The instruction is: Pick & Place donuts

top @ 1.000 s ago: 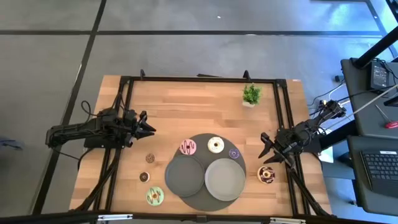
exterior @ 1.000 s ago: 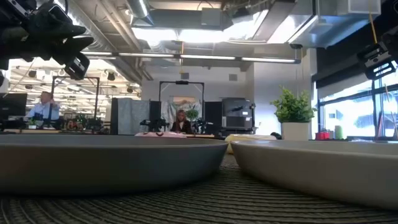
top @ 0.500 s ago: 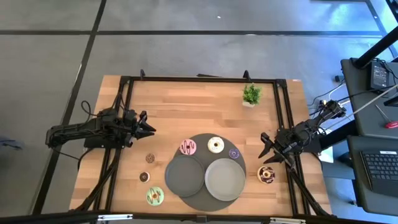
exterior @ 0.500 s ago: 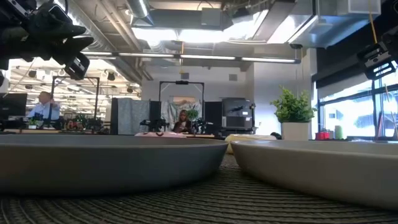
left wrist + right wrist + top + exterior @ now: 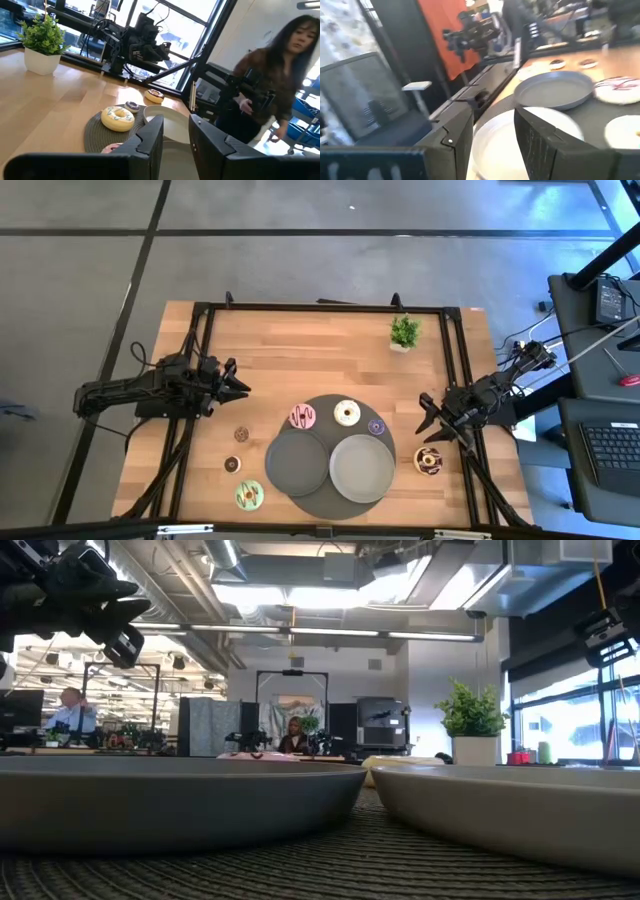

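Seven donuts lie flat in the high view. The pink (image 5: 302,417), cream-white (image 5: 346,413) and mini purple (image 5: 376,427) donuts rest on the dark round mat (image 5: 322,404). The chocolate-brown one (image 5: 428,460) sits on the wood right of the mat. The green one (image 5: 249,496) and two mini brown ones (image 5: 241,434) (image 5: 232,464) lie to its left. My left gripper (image 5: 238,386) hovers open above the table's left part. My right gripper (image 5: 428,416) hovers open at the right side, just beyond the chocolate donut. Neither touches anything.
Two round grey plates, a darker one (image 5: 298,464) and a lighter one (image 5: 361,468), sit on the mat near the table's near edge. A small potted plant (image 5: 405,332) stands toward the far right. A person (image 5: 270,80) stands beyond the table's near edge.
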Motion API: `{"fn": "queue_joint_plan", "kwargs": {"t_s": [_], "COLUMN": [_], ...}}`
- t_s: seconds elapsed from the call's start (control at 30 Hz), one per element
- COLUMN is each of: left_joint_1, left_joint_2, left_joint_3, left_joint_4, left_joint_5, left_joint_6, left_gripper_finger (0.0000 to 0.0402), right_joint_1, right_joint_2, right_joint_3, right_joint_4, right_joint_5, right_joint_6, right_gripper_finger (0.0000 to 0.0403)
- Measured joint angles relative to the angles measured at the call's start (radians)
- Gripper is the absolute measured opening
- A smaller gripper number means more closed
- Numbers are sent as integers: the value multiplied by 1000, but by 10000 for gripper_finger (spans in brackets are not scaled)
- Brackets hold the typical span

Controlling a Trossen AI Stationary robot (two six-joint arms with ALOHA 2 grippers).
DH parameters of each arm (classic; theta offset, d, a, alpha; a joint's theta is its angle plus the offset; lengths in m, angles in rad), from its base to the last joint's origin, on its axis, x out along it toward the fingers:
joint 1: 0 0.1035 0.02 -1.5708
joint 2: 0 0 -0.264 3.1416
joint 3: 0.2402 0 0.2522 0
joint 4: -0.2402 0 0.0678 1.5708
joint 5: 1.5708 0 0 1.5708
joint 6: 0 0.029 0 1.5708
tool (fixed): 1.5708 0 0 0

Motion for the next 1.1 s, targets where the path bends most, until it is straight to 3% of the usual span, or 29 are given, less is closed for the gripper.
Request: {"fn": "queue_joint_plan", "kwargs": {"t_s": [0.17, 0.37, 0.57, 0.73, 1.0, 1.1], "left_joint_1": [0, 0, 0, 0, 0, 0], "left_joint_2": [0, 0, 0, 0, 0, 0], "left_joint_3": [0, 0, 0, 0, 0, 0], "left_joint_4": [0, 0, 0, 0, 0, 0], "left_joint_5": [0, 0, 0, 0, 0, 0], "left_joint_6": [0, 0, 0, 0, 0, 0], "left_gripper_finger": [88, 88, 88, 88, 88, 88], "right_joint_1": [0, 0, -9, -57, -204, -274], "right_joint_2": [0, 0, 29, 127, 427, 556], "right_joint_3": [0, 0, 49, 131, 215, 245], "right_joint_4": [21, 85, 36, -63, -121, -114], "right_joint_5": [128, 383, 405, 407, 456, 429], "right_joint_6": [-184, -134, -54, -25, 128, 223], "right_gripper_finger": [145, 145, 145, 145, 145, 145]}}
